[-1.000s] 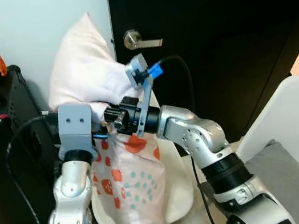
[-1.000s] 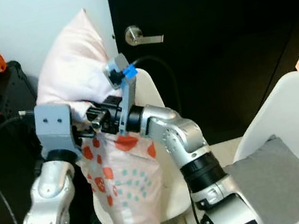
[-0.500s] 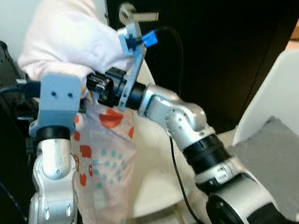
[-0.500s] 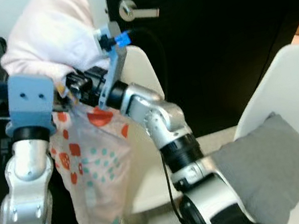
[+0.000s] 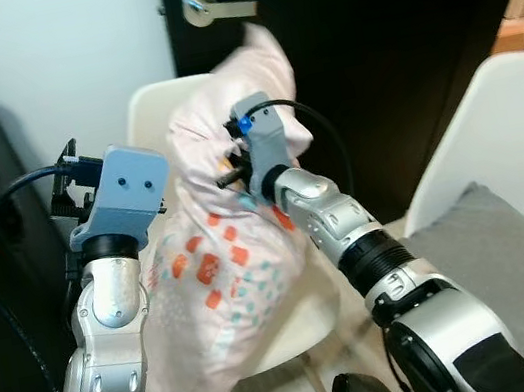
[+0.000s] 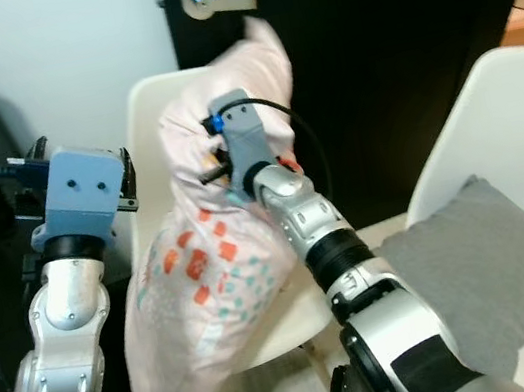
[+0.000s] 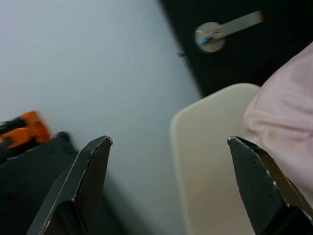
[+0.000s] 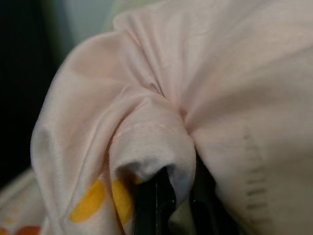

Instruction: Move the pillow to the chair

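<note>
One pillow (image 5: 241, 250), pale pink with orange and teal spots, hangs over the cream chair (image 5: 151, 114), its long axis sloping from a corner up near the door handle (image 5: 209, 7) down to its lower end beside the left arm. The right gripper (image 8: 168, 196) has its fingers pinched tight on a bunched fold of fabric in the pillow's upper half, so the bulk sags below and toward the robot's left. The left gripper (image 7: 168, 181) stands wide apart and holds nothing, facing the chair back with the pillow just to one side. Lowering looks like the next call, since the seat lies under the pillow's lower half. A second white chair (image 5: 521, 110) with a grey cushion (image 5: 485, 248) sits to the right.
</note>
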Available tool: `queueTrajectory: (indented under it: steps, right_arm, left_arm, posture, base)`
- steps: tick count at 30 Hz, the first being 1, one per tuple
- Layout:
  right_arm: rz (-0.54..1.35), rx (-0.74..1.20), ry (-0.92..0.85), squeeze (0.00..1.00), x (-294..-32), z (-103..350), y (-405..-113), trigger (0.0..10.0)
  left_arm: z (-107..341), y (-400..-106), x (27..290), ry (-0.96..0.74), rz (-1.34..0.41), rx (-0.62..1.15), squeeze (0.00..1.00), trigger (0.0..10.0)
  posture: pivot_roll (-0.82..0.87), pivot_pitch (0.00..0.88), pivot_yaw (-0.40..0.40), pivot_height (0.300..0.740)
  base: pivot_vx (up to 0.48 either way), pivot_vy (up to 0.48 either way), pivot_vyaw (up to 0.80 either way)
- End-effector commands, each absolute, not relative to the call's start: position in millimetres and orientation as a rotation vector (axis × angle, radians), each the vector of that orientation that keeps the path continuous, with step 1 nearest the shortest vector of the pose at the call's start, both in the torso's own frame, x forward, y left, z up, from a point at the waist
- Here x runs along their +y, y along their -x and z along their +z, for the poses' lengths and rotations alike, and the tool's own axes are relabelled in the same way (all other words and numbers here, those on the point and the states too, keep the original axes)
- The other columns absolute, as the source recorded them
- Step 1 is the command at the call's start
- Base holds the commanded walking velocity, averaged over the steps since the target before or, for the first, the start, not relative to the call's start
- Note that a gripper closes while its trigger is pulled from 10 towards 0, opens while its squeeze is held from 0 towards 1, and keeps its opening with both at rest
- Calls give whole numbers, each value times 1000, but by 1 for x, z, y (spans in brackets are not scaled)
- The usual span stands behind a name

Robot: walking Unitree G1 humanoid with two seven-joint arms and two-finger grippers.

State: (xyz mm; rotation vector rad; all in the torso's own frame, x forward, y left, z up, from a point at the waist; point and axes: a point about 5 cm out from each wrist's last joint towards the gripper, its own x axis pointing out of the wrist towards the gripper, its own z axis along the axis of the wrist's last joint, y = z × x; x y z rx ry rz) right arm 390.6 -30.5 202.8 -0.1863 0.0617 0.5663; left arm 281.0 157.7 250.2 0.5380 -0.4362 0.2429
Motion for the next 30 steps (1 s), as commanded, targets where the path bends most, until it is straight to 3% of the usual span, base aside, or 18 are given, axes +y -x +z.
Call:
queueTrajectory:
  steps: [1, 6, 7, 8, 9, 10, 11, 19, 21, 30]
  right_arm:
    - [641, 143, 296, 0, -23, 185, -386, 10000]
    - [691, 204, 353, 0, -23, 172, -384, 10000]
    - [700, 217, 350, 114, -22, 170, -383, 10000]
    - [704, 224, 347, 114, -22, 169, -383, 10000]
    - [720, 237, 360, 769, -21, 167, -382, 10000]
    - [720, 237, 360, 769, -21, 167, -382, 10000]
    - [748, 259, 373, 1000, -21, 163, -380, 10000]
    - [742, 349, 433, 1000, -31, 151, -380, 10000]
    - [715, 375, 450, 1000, -43, 151, -384, 10000]
    - [680, 360, 453, 1000, -67, 164, -393, 10000]
  left_arm:
    - [242, -281, 156, -531, 226, -406, 0, 10000]
    - [237, -282, 156, -497, 217, -370, 0, 10000]
    - [236, -282, 157, -489, 215, -359, 0, 10000]
    - [235, -283, 157, -485, 214, -353, 0, 10000]
    - [233, -283, 157, -481, 210, -341, 0, 10000]
    - [233, -283, 157, -481, 210, -341, 0, 10000]
    - [229, -284, 156, -479, 199, -317, 0, 10000]
    - [197, -287, 159, -438, 134, -64, 0, 10000]
    - [177, -283, 165, -358, 128, 82, 0, 10000]
    - [140, -271, 174, -75, 64, 280, 0, 10000]
  posture:
    - [56, 0, -105, 544]
    - [56, 0, -106, 544]
    - [54, 0, -103, 544]
    - [54, 0, -103, 544]
    - [54, 0, -103, 544]
    - [54, 0, -103, 544]
    - [57, 0, -104, 544]
    - [54, 0, -99, 544]
    - [53, 0, -97, 544]
    - [58, 0, -100, 544]
  base:
    - [0, 0, 0]
    - [0, 0, 0]
    - [0, 0, 0]
    - [0, 0, 0]
    - [0, 0, 0]
    - [0, 0, 0]
    - [0, 0, 0]
    - [0, 0, 0]
    - [0, 0, 0]
    - [0, 0, 0]
